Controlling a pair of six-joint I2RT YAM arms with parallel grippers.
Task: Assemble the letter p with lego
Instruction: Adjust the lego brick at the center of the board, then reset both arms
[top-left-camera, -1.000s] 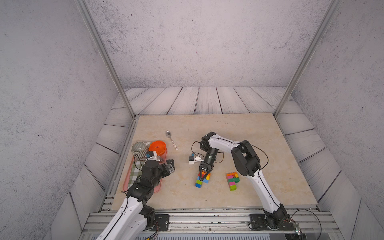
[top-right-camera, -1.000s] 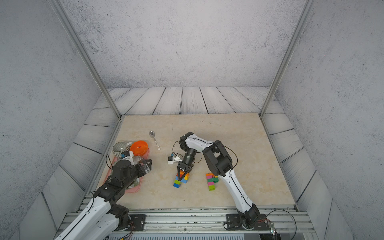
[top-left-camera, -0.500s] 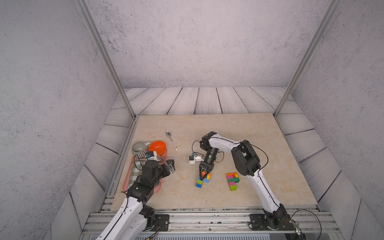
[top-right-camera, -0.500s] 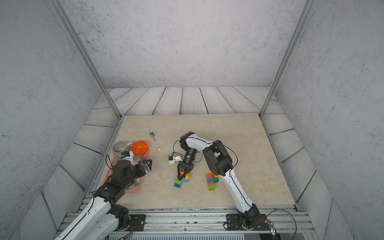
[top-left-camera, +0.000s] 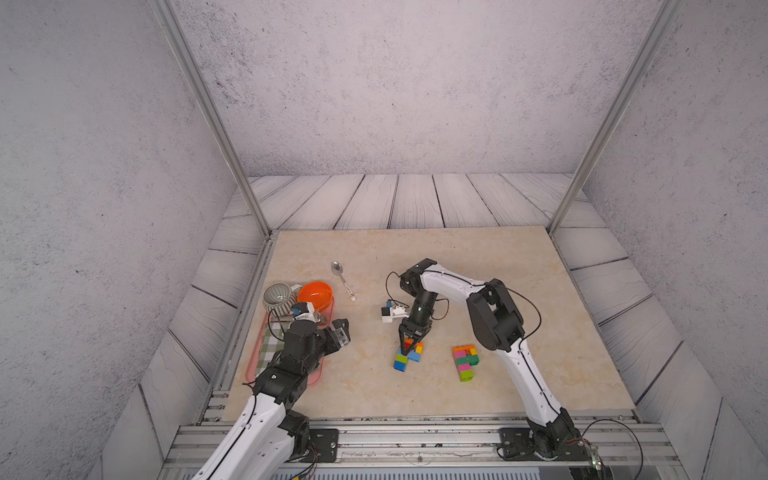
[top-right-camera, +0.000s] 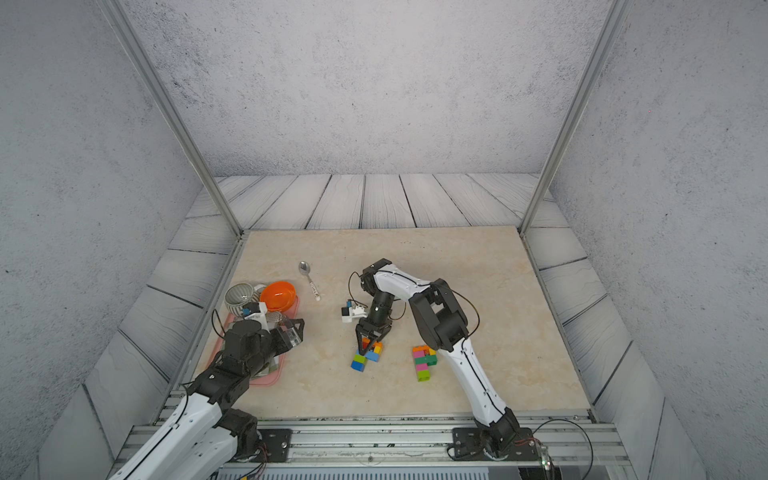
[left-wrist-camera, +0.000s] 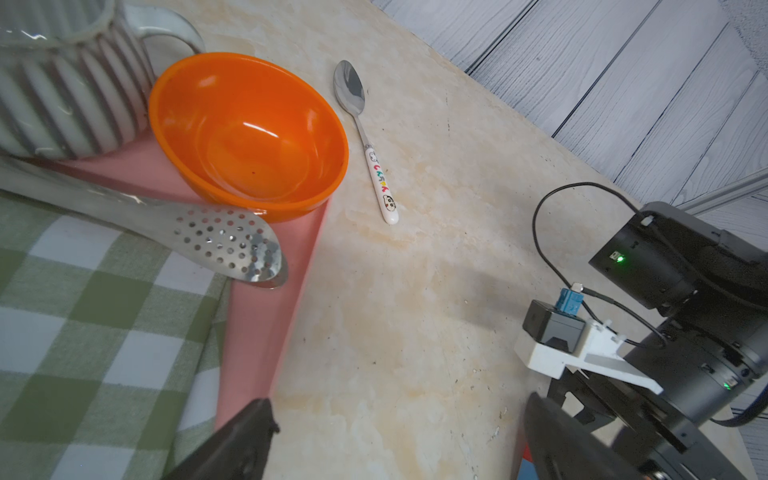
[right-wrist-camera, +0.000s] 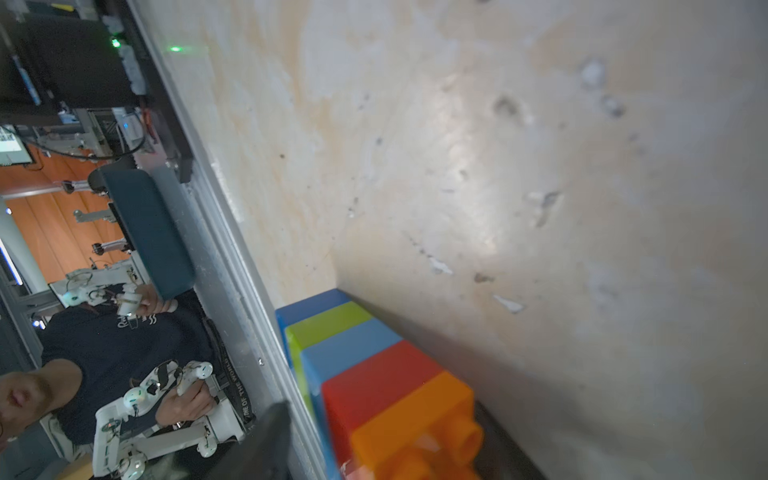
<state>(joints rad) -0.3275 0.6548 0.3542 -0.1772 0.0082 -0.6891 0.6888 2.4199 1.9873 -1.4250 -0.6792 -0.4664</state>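
My right gripper (top-left-camera: 409, 340) pointed down, fingers spread astride the orange end brick (right-wrist-camera: 415, 419) of the lego row (top-left-camera: 405, 358) near the table's front. A second lego cluster (top-left-camera: 465, 361) lay nearby. My left gripper (top-left-camera: 340, 332) hung wide apart, empty, at the pink tray's (left-wrist-camera: 257, 332) edge.

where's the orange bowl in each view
Top view: orange bowl at lower left, between striped mug and spoon.
Top view: orange bowl in the same setting, at the pink tray's far end.
Left wrist: orange bowl large and close, between the mug and the spoon.
Right wrist: not in it.
Shared landmark: the spoon, beside the bowl in all three views that show it.
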